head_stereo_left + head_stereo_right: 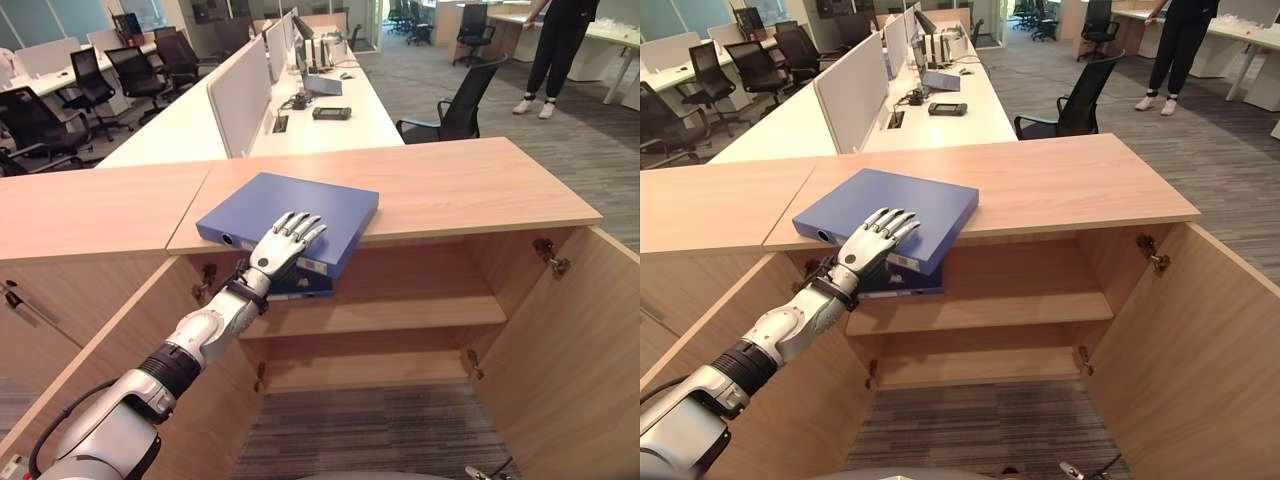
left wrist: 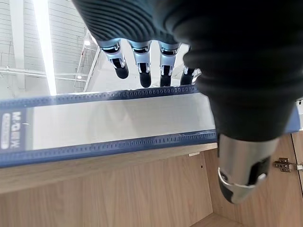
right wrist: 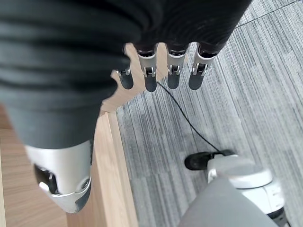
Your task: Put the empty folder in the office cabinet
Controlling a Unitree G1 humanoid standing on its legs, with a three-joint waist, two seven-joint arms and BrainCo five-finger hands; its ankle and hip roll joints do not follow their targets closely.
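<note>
A blue folder point(image 1: 300, 205) lies flat on the wooden top of the office cabinet point(image 1: 470, 185), its near corner jutting past the front edge. My left hand point(image 1: 285, 245) hovers at that corner with straight fingers point(image 2: 142, 66) just over the cover, above the folder's pale spine point(image 2: 118, 120). The thumb hangs below the folder's edge, not pressed to it. A second blue folder point(image 1: 905, 285) lies on the upper shelf just beneath. My right hand point(image 3: 161, 66) hangs open above the grey carpet.
Both cabinet doors stand open, the right door point(image 1: 590, 340) and the left door point(image 1: 110, 330) flanking the shelves point(image 1: 400, 310). Beyond the cabinet are white desks point(image 1: 330, 120), a black office chair point(image 1: 455, 110) and a person point(image 1: 555, 50) standing at the far right.
</note>
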